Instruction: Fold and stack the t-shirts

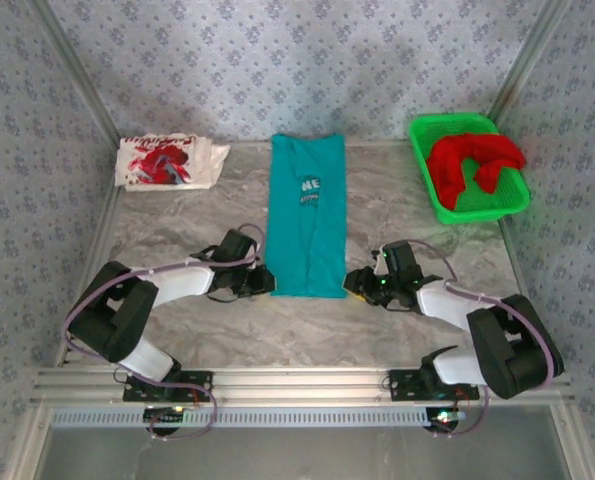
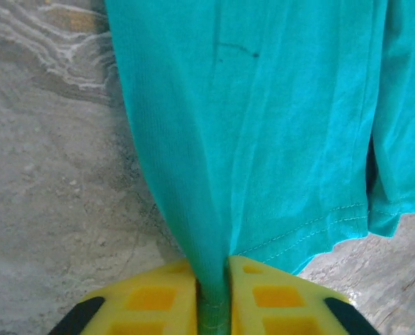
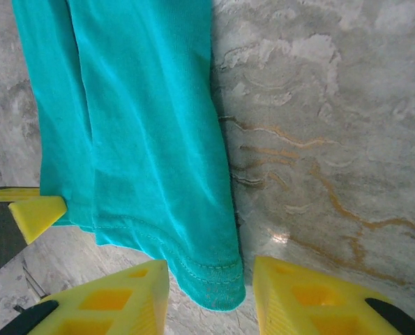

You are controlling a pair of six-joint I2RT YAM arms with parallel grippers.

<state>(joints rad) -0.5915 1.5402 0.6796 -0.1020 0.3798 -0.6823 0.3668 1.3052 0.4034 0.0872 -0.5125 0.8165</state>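
Status on the fold cell. Teal t-shirt (image 1: 307,215) lies flat mid-worktop (image 1: 177,225), folded into a long narrow strip. It runs from the far side toward the arm bases, white chest lettering up, hem end nearest the bases.

Left tool (image 1: 262,281) sits low at the strip's near left corner. Its wrist view shows the yellow fingers (image 2: 158,300) pressed together on a bunched fold of teal cloth just past the stitched hem, with fabric fanning out from the pinch. Call it clamped on the teal t-shirt.

Right tool (image 1: 362,283) sits low at the near right corner. In its wrist view the tool (image 3: 210,286) has its fingers apart. The hem corner lies in the gap between them over bare marble and is not pinched. A yellow fingertip of the left tool pokes in at that view's left edge, against the far side of the hem.

White t-shirt (image 1: 167,162), red print up, is folded at the far left of the worktop, well apart from the teal one. Red t-shirt (image 1: 472,160) is crumpled inside the green basket (image 1: 455,122) at the far right, one end draped toward the basket's front wall.

Both arms reach in from the near edge, elbows out, one on each side of the strip.
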